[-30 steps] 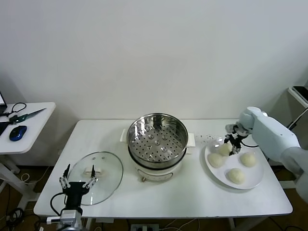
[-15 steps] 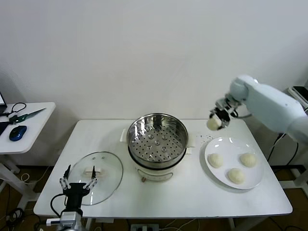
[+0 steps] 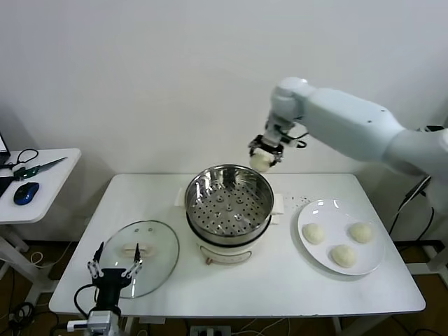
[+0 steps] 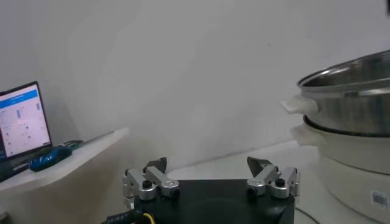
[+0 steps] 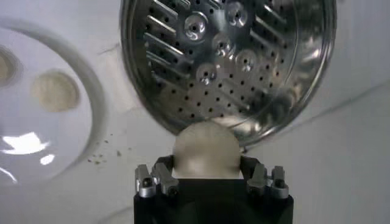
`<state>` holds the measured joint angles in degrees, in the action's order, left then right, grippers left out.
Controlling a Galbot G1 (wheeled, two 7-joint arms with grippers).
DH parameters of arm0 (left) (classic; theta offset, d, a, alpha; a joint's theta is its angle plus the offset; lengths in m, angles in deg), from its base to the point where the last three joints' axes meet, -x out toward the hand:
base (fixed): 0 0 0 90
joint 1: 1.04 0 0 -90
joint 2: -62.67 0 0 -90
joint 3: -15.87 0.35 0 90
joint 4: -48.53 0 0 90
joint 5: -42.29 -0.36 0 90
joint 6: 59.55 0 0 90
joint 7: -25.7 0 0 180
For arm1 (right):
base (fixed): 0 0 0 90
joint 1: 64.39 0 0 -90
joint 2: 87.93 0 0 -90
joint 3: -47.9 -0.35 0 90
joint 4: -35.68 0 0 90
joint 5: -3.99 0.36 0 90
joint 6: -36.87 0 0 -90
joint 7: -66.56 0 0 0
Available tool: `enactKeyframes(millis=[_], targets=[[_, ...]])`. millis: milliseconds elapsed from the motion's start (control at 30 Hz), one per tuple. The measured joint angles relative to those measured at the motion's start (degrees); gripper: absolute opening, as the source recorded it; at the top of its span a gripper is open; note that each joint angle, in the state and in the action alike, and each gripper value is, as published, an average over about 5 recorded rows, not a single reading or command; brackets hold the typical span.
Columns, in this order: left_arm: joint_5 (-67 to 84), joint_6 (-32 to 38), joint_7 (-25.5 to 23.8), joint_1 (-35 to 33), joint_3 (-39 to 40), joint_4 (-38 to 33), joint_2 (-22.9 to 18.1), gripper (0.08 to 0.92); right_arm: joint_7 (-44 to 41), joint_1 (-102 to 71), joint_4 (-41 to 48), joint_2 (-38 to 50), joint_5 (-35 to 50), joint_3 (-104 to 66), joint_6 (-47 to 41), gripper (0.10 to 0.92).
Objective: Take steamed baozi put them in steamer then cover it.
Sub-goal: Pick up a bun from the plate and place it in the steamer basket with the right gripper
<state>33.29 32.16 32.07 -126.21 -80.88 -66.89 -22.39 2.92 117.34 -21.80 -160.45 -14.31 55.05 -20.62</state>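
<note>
Head view showed the right gripper (image 3: pixel 265 158) raised above the far right rim of the steamer (image 3: pixel 229 201), its fingers clamped on one steamed baozi (image 3: pixel 261 161), while three more buns (image 3: pixel 341 243) lay on the white plate (image 3: pixel 372 260) at the right of the table (image 3: pixel 266 287). Nothing sat on the steamer's perforated floor, and the cover (image 3: pixel 140 257) lay flat on the table to the near left. Just nearer than that lid, the left gripper (image 3: pixel 112 271) hung with its fingers spread apart, holding nothing.
</note>
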Motion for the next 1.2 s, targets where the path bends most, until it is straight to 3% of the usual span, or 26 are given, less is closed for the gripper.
enactKeyframes(millis=[467, 700, 900, 1200], targets=[[0.5, -0.1, 0.0, 0.2, -0.4, 0.3, 0.1, 0.823, 2.6, -8.7, 3.7, -8.1, -16.0, -3.6, 5.8, 0.712], [0.6, 0.0, 0.0, 0.2, -0.4, 0.8, 0.1, 0.823, 2.8, -11.0, 5.3, -9.4, -18.3, -4.2, 6.3, 0.725], [0.6, 0.2, 0.0, 0.2, -0.4, 1.2, 0.0, 0.823, 3.1, -11.6, 5.5, -9.6, -19.0, -4.5, 6.2, 0.811], [0.7, 0.2, 0.0, 0.0, -0.5, 1.1, -0.1, 0.823, 2.0, -10.5, 2.7, -8.0, -17.9, -4.5, 5.7, 0.823]])
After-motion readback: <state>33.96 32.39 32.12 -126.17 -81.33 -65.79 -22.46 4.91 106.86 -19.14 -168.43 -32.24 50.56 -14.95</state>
